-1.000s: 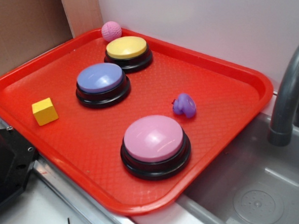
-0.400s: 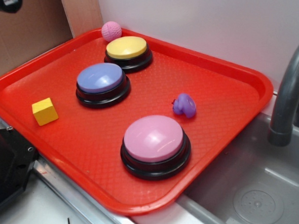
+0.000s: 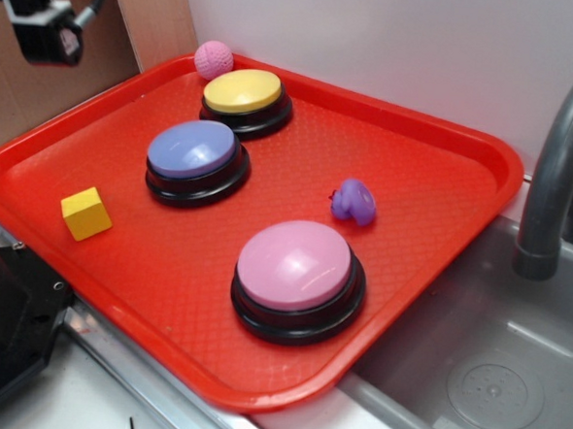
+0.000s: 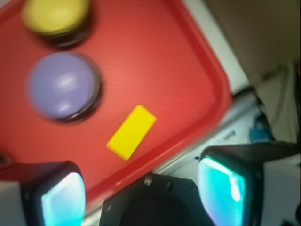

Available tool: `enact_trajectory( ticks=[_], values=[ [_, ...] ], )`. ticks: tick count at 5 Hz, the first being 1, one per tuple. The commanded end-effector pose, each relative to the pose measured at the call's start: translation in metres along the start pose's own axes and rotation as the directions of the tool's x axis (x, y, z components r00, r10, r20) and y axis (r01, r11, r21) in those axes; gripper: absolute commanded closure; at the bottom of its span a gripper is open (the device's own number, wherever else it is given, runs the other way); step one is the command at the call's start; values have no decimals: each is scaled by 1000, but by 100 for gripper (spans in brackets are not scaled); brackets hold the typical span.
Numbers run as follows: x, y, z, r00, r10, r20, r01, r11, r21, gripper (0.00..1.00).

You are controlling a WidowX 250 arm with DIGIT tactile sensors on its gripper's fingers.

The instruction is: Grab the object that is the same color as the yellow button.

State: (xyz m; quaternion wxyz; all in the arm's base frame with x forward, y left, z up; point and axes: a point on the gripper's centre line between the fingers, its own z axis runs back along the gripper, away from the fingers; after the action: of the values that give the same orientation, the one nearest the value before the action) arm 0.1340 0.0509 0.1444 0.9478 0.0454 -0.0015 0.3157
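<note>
Sitting near the left front edge of the red tray (image 3: 445, 176), the yellow cube (image 3: 85, 213) rests flat on the textured floor of the tray, apart from everything else and untouched. Behind it and to its right stands the blue button (image 3: 194, 160) on its black base, and farther back, near the tray's far rim, stands the yellow button (image 3: 244, 99), also on a black base. A pink textured ball (image 3: 214, 60) lies just beside the yellow button, against the tray's back corner. Toward the front right of the tray stands the pink button (image 3: 297, 278), and between it and the far right rim lies a small purple toy (image 3: 353, 201). The tray lies partly over a grey sink (image 3: 491, 373), with a grey faucet (image 3: 559, 173) curving up at the right edge. In the exterior view only a dark part of the robot shows in the top left corner, above and well apart from the tray. In the blurred wrist view the hand (image 4: 143, 195) hangs above the tray's edge with its two fingers (image 4: 61, 197) spread wide and nothing between them; the yellow cube appears there as an elongated yellow shape ahead of the fingers, between them and the blue button, with the yellow button beyond.
</note>
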Motion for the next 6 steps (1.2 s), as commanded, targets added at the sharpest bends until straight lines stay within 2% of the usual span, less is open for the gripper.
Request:
enact_trajectory(
  ticks=[1, 2, 3, 5, 6],
  values=[
    [-4, 7, -30, 886, 463, -9, -463, 886, 24, 0],
    [-8, 7, -49, 865, 501, -9, -501, 865, -11, 0],
    [-10, 3, -72, 896, 443, 29, -439, 894, -90, 0],
    [-10, -17, -96, 919, 394, 13, -391, 914, -112, 0],
    [-11, -28, -107, 926, 378, -7, -377, 921, -95, 0]
  ],
)
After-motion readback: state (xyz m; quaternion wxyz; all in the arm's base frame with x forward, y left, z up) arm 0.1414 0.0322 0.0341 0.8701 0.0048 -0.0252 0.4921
